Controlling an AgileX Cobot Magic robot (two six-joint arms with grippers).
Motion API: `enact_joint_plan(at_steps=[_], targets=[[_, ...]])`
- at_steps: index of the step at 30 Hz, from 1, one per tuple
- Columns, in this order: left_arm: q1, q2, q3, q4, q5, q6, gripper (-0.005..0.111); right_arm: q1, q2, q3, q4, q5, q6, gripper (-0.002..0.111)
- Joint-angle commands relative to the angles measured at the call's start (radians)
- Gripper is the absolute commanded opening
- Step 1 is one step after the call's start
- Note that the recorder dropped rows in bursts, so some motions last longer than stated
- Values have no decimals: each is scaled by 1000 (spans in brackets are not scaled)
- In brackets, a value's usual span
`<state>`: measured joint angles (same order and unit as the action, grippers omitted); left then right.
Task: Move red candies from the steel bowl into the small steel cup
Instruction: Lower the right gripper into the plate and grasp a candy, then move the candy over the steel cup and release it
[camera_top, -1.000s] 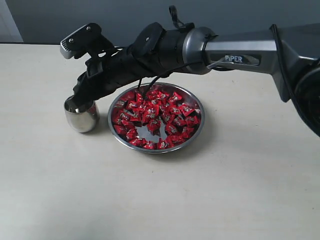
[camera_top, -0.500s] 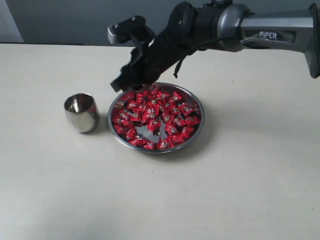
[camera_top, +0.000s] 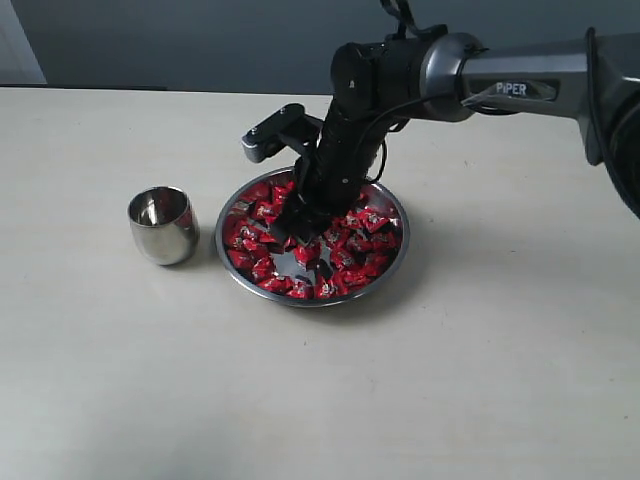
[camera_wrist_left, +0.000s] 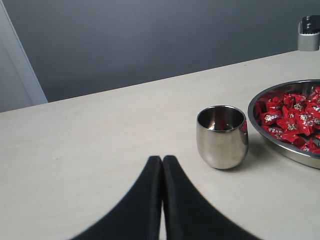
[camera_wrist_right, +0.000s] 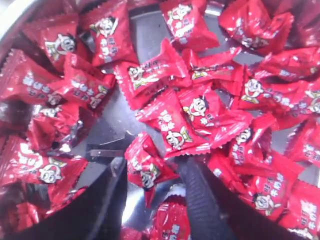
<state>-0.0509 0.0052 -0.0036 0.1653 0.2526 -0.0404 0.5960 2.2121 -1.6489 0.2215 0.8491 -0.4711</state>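
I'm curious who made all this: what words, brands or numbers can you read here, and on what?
"PiPER": on the robot arm.
Red candies: cartoon face and small print, too blurred to read.
Cup and bowl: no writing shows.

On my left wrist feed, the end effector (camera_wrist_left: 162, 160) has its two black fingers pressed together with nothing between them, above the pale counter (camera_wrist_left: 75, 150). Beyond it the small steel cup (camera_wrist_left: 222, 136) stands upright, just beside the steel bowl (camera_wrist_left: 287, 151), which is partly cut off by the frame's edge. The red candies (camera_wrist_left: 292, 116) lie heaped in the bowl. A grey wall runs behind.
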Motion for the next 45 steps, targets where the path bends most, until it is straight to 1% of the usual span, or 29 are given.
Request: enact_joint_plan(at_steps=[1,6,8,9,11,12,14,15,19,22,24,28,34,39,45], targets=[[0,-5,4,-3,-10,-3,1,-3,33,-2,21,-7,3,38],[0,-5,4,-3,-10,-3,1,2,50,-2,26,-7,3,38],[0,-5,4,-3,-10,-3,1,2,50,-2,26,-7,3,36],[0,-5,4,-3,-10,-3,1,4,48,-2,26,-7,3,33],[0,-5,4,-3,-10,-3,1,4,46,-2,23,-5,3,23],[0,-5,4,-3,-10,-3,1,4,44,-2,23,1,3,14],[0,-5,4,-3,-10,-3,1,4,40,-2,23,15,3,3],[0,-5,4,-3,-10,-3,1,4,34,-2,23,23,3,-1],[0,-5,4,-3,-10,-3,1,4,-6,-2,23,53,3,-1],[0,-5,4,-3,-10,-3,1,4,-56,-2,32,33,3,-1],[0,-5,4,-3,-10,-3,1,4,-83,-2,64,-11,3,-1],[0,-5,4,-3,-10,-3,1,8,-112,-2,215,-127,-22,-1],[0,-5,4,-3,-10,-3,1,68,-108,-2,417,-298,-184,-1],[0,-5,4,-3,-10,-3,1,129,-98,-6,424,-435,-209,-1],[0,-5,4,-3,-10,-3,1,162,-19,-105,436,-388,-209,-1]])
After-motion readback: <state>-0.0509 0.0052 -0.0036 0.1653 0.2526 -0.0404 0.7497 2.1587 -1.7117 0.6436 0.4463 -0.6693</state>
